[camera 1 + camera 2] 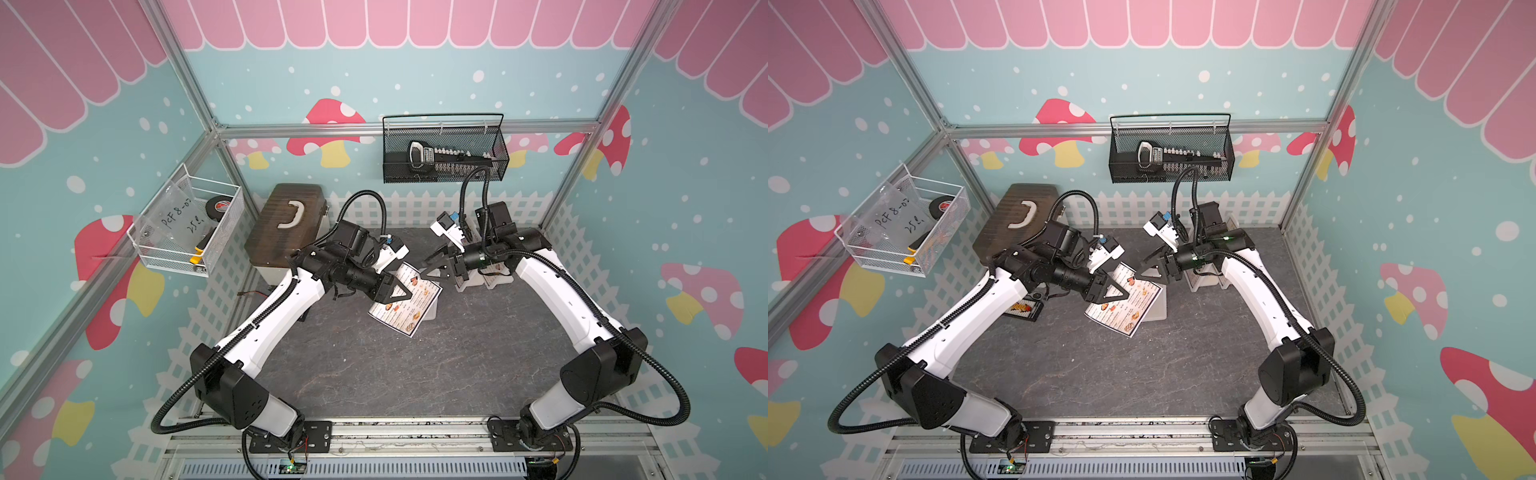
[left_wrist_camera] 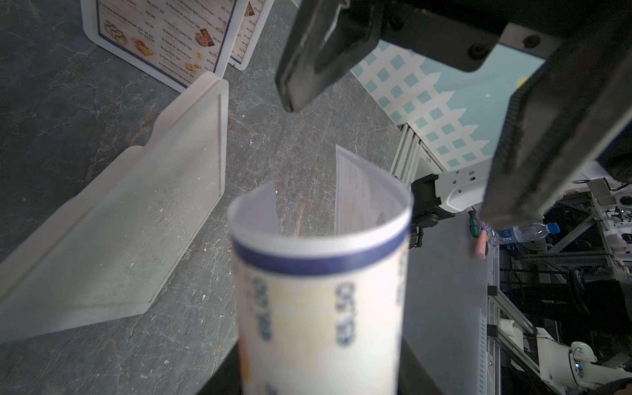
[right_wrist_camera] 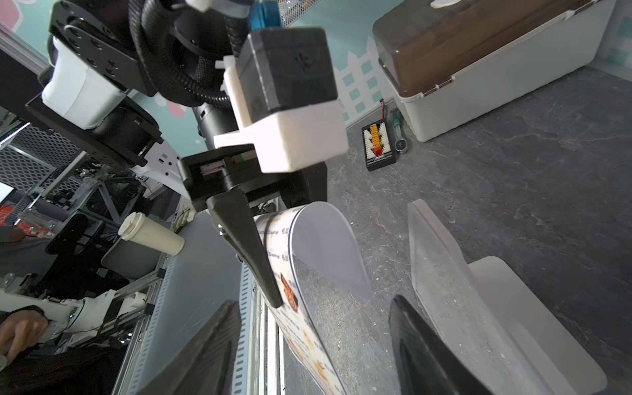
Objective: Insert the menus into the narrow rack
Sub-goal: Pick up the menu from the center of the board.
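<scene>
Bench: dark grey stone-look tabletop (image 1: 415, 374) inside a printed mushroom-pattern enclosure.

Back left corner: white storage box with a ribbed brown lid and white handle (image 1: 286, 224).

Walls: black mesh basket (image 1: 444, 149) on the back rail, white wire basket (image 1: 187, 228) on the left rail.

Rack: frosted translucent plastic rack (image 2: 136, 222) sits on the table near centre. No sheet is in it.

Menu: laminated white menu with a dark blue border and food photos (image 1: 415, 307). It is off the table and tilted, and in both top views it overlaps the rack. In the left wrist view it is bowed into a U, blue border uppermost (image 2: 318, 307), with the rack just beside it and apart.

Left gripper (image 1: 405, 295): part open, with the menu between its fingers. One black finger lies flat against the printed face (image 3: 246, 246); the other is hidden behind the sheet.

Right gripper (image 1: 424, 270): jaws spread wide and gripping nothing. It faces the left gripper, close to the menu's far edge. In the right wrist view the sheet runs between its two fingers; I cannot tell whether either pad touches it.

Two further menus (image 2: 154, 34) stand upright beyond the rack's far end.

Beside the box: small black terminal board with yellow and red connectors (image 3: 378, 147) and a green-handled screwdriver (image 3: 398, 131), lying next to each other on the table.
</scene>
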Action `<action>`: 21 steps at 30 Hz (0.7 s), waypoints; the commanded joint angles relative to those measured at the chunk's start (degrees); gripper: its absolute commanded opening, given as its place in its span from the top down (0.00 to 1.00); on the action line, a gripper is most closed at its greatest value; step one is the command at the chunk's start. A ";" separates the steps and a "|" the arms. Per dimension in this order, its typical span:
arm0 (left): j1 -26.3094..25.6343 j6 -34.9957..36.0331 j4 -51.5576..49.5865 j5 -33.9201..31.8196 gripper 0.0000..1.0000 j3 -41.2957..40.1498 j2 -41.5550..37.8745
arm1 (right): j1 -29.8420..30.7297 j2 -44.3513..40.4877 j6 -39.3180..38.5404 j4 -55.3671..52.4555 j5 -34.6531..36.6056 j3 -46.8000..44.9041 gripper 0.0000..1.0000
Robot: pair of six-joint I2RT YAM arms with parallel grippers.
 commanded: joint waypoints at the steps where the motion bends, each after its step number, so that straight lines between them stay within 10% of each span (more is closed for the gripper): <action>1: -0.62 4.04 -1.64 0.91 0.57 1.95 0.44 | 0.51 0.66 -4.57 -3.71 -3.91 1.18 0.34; 21: -2.09 6.22 -4.85 1.83 0.59 4.71 2.96 | 2.34 3.52 -10.75 -10.79 -5.38 4.12 0.56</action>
